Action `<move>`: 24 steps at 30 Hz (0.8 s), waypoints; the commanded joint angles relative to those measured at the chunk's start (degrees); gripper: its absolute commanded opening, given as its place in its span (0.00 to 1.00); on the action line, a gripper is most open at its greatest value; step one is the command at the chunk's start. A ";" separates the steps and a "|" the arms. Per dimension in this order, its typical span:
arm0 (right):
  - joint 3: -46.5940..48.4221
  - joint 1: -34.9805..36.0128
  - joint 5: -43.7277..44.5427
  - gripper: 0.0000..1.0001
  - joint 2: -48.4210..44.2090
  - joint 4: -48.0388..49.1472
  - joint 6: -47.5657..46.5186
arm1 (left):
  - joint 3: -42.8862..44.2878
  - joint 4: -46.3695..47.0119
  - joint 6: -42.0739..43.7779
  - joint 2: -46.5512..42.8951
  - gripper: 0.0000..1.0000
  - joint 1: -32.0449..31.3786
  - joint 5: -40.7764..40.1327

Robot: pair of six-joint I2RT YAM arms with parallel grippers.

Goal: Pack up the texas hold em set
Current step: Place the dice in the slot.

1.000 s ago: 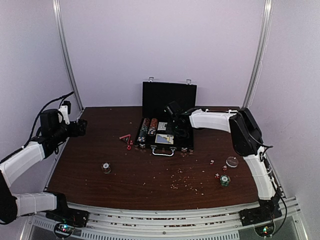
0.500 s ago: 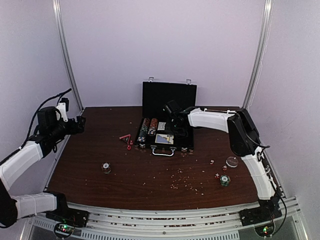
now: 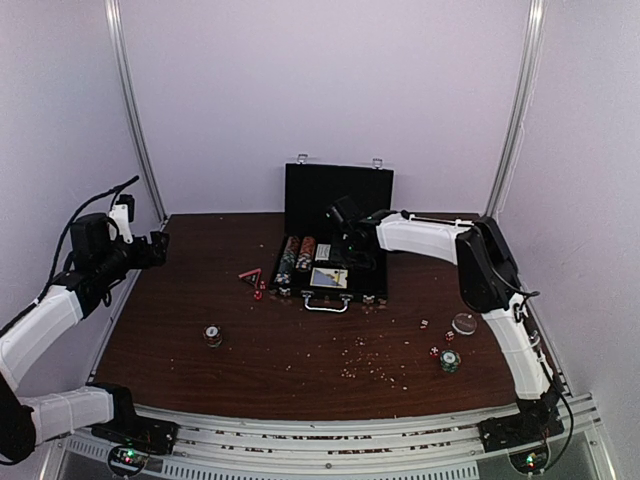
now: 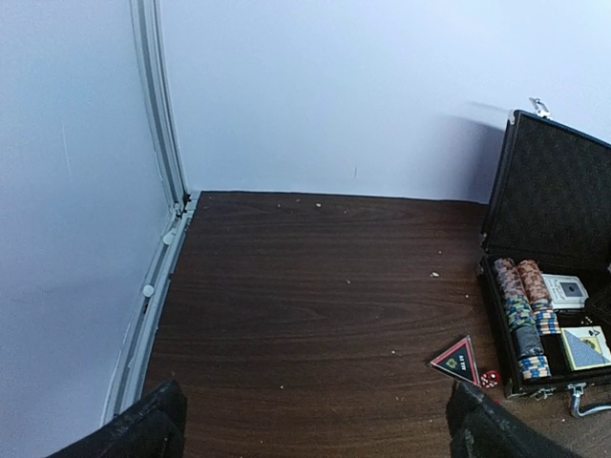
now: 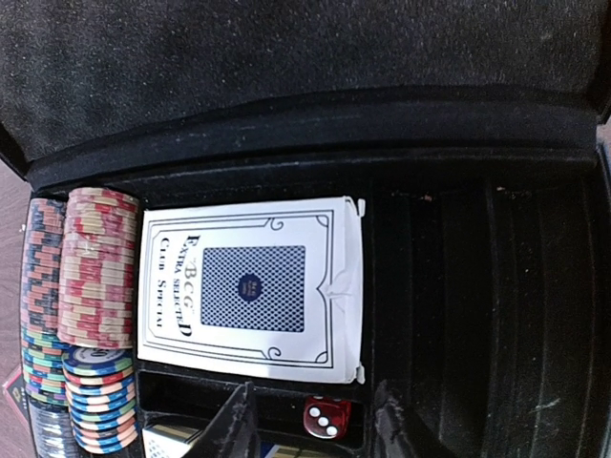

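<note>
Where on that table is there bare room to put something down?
The back-left table, between the side rail and the case, is bare. Crowded: front right, with dice and chips; crumbs lie mid-front.

In the right wrist view the bottom edge cuts off all but the tips of the right gripper (image 5: 315, 425) and most of a second card box (image 5: 181, 444), and the chips (image 5: 95, 277) run off the bottom edge. In the left wrist view the left gripper (image 4: 315, 434) is only two dark stubs at the bottom edge, and the case (image 4: 549, 191) runs off the right side. From above, the round clear thing (image 3: 464, 323) by the right arm (image 3: 505, 335) and the pale specks (image 3: 372, 362) on the table (image 3: 170, 320) are too small to tell.
</note>
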 commanded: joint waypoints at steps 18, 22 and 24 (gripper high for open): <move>0.99 -0.46 -1.51 0.56 -0.60 -5.25 2.33 | 0.26 0.86 0.45 -0.04 0.98 -0.26 -1.42; 1.18 -0.64 -2.15 0.56 0.61 -5.17 3.29 | 0.16 0.88 0.36 0.12 0.98 -0.27 -1.43; 1.23 -0.74 -2.23 0.55 1.16 -5.12 3.68 | 0.25 0.86 0.37 0.02 0.98 -0.29 -1.51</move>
